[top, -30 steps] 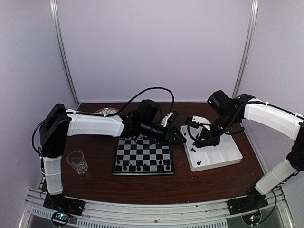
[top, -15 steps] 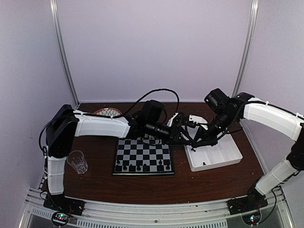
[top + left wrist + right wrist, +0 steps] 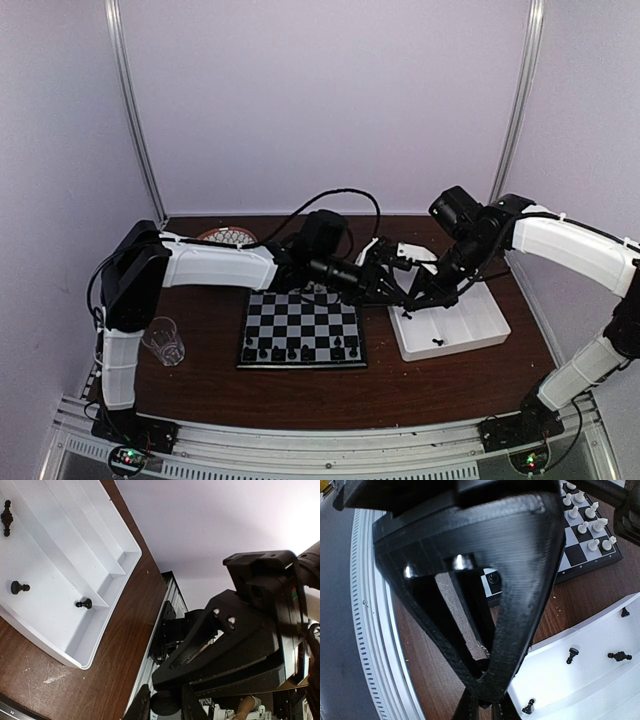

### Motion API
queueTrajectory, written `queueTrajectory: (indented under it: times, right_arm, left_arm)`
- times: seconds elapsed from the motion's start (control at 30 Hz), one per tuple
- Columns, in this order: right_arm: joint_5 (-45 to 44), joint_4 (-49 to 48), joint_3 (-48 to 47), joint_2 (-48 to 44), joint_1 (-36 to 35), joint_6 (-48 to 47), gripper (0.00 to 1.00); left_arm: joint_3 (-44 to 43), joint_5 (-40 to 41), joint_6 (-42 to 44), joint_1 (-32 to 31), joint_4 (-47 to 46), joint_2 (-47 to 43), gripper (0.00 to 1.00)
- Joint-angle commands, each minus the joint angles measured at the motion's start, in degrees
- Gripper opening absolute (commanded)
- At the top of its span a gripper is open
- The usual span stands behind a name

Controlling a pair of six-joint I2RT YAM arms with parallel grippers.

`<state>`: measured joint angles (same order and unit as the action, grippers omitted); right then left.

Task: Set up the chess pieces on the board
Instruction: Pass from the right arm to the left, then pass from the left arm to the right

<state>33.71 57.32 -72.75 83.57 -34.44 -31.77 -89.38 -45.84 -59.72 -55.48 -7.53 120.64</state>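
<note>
Between board [image 3: 300, 320] and white tray [image 3: 470, 322], right gripper [image 3: 410, 305] was pressed together; left gripper [image 3: 399, 296] was slightly open, though whether it was closing could not be determined. Chess pieces [image 3: 300, 352] partly filled the board's edge rows; several remained in the tray.

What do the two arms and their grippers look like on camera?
The left arm and right arm have white shells with black joints. The left gripper and right gripper are black, triangular, ribbed plastic frames. A black cable loops above the left arm.

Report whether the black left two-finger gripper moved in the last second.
Yes: the left gripper shifted right, from the black-and-grey checkered board toward the white compartmented tray.
</note>
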Motion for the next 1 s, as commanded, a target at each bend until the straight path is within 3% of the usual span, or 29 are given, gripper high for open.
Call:
queueTrajectory:
  times: [0.0,0.13,0.37,0.6,0.7,0.83,0.97]
  right_arm:
    - [-0.9,-2.1,-1.5,-1.0,-0.5,-0.3,0.08]
    - [-1.4,-2.6,-1.1,-1.1,-0.5,-0.2,0.11]
    - [-2.4,-3.1,-0.6,-1.9,-0.5,0.4,0.31]
    - [-2.3,-4.3,1.2,-5.5,0.9,2.3,0.43]
    - [2.1,-5.7,1.9,-6.4,4.7,4.5,0.47]
    - [15.8,-7.8,4.2,-3.6,12.3,8.9,0.49]
    - [24.1,-6.1,4.3,1.3,13.3,9.1,0.49]
  left_arm:
    - [-1.4,-3.0,-1.8,-0.6,-4.3,1.5,0.18]
    - [-1.0,-2.8,-2.2,-0.4,-5.4,1.1,0.14]
    - [3.1,-0.3,-4.1,1.7,-10.3,-1.1,0.12]
    - [5.9,0.3,-4.4,4.0,-12.1,-3.0,0.12]
    - [6.3,0.4,-4.1,4.3,-12.2,-3.5,0.12]
    - [6.0,0.2,-3.9,4.6,-12.2,-3.7,0.12]
    - [5.6,0.0,-3.9,4.7,-12.2,-3.8,0.12]
